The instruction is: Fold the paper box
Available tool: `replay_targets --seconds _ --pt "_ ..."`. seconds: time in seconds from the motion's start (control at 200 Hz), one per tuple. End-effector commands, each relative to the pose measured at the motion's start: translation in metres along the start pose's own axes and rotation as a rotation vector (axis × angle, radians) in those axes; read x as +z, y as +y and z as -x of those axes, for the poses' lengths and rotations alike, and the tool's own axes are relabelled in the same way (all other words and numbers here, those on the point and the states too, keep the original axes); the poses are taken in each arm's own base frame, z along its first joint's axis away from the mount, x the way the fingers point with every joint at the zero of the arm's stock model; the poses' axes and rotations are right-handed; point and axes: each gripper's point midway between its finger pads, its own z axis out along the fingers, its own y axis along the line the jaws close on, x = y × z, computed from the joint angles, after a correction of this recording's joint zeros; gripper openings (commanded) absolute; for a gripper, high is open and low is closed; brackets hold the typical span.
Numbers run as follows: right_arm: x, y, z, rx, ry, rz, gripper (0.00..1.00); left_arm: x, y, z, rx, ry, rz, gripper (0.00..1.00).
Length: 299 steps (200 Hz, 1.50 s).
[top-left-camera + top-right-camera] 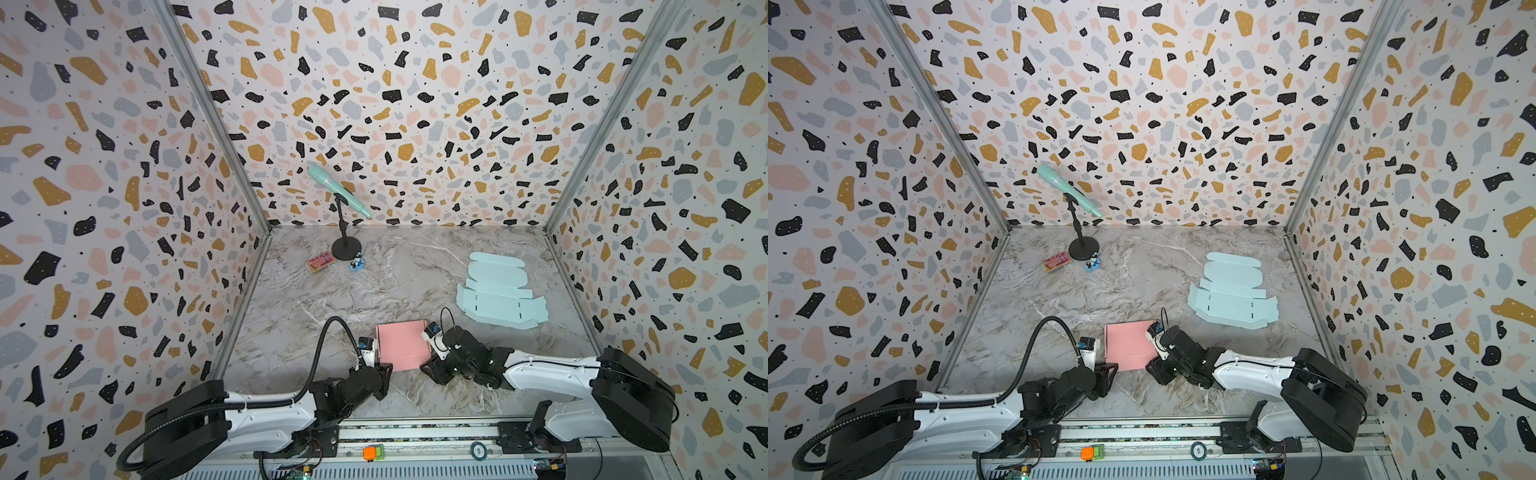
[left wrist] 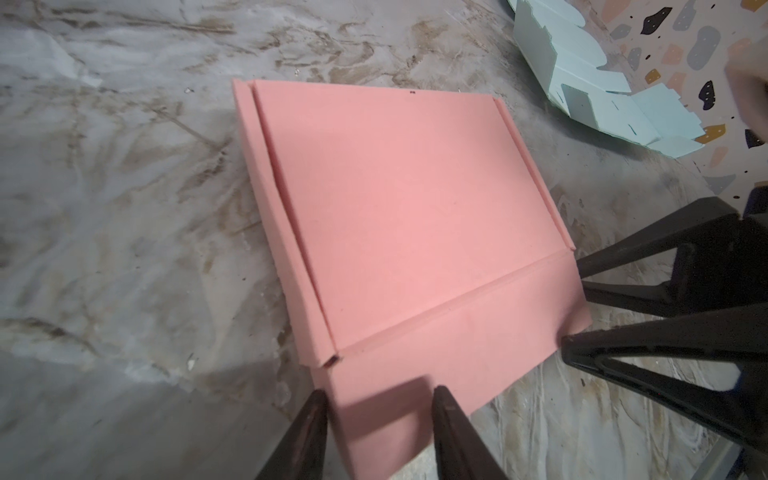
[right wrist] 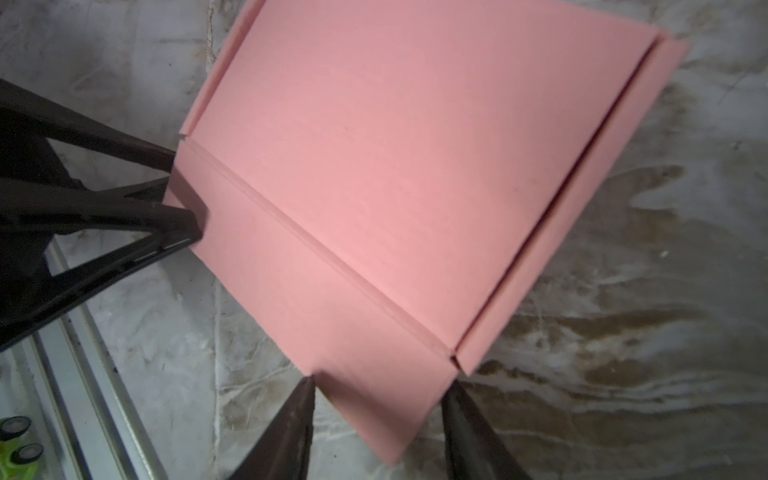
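Pink paper box (image 1: 402, 345), bare table (image 1: 374, 291) beyond far edge

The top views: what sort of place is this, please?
Probably a robot test booth, not a real room: speckled panel walls close in a marble-look table, and two robot arms sit on a metal rail at its front.

The box (image 1: 402, 345) is plain pink, the flat cutout (image 1: 498, 297) pale mint, the table (image 1: 415, 270) grey marble (walls (image 1: 415, 104) terrazzo-speckled).
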Motion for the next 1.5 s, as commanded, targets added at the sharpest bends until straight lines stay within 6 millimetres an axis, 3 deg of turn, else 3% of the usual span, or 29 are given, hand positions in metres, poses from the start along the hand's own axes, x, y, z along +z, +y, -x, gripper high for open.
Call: replay_targets --seconds 0.0,0.471,0.731,0.931,1.161,1.311,1.492 --pt "0.000 0.005 0.013 -0.010 -0.029 0.014 0.47 0.000 0.000 0.005 -0.007 -0.034 0.000 0.41" --pt "0.005 -0.006 0.013 -0.007 -0.014 -0.012 0.47 0.004 0.012 0.007 0.019 -0.050 0.088 0.38" --pt "-0.004 -0.007 0.017 -0.013 -0.034 -0.026 0.51 0.006 0.001 0.012 0.043 -0.031 0.081 0.39" --pt "-0.010 -0.007 0.021 -0.021 -0.039 -0.041 0.53 -0.002 -0.007 0.018 0.049 -0.032 0.039 0.42" --pt "-0.019 -0.010 0.027 -0.024 -0.058 -0.068 0.55 -0.014 -0.001 0.021 0.054 -0.037 0.046 0.45" --pt "-0.019 -0.012 0.028 -0.027 -0.059 -0.079 0.56 -0.022 -0.006 0.039 0.076 -0.079 0.039 0.46" --pt "-0.020 -0.009 0.034 -0.034 -0.061 -0.075 0.56 -0.023 -0.004 0.075 0.091 -0.127 0.050 0.49"
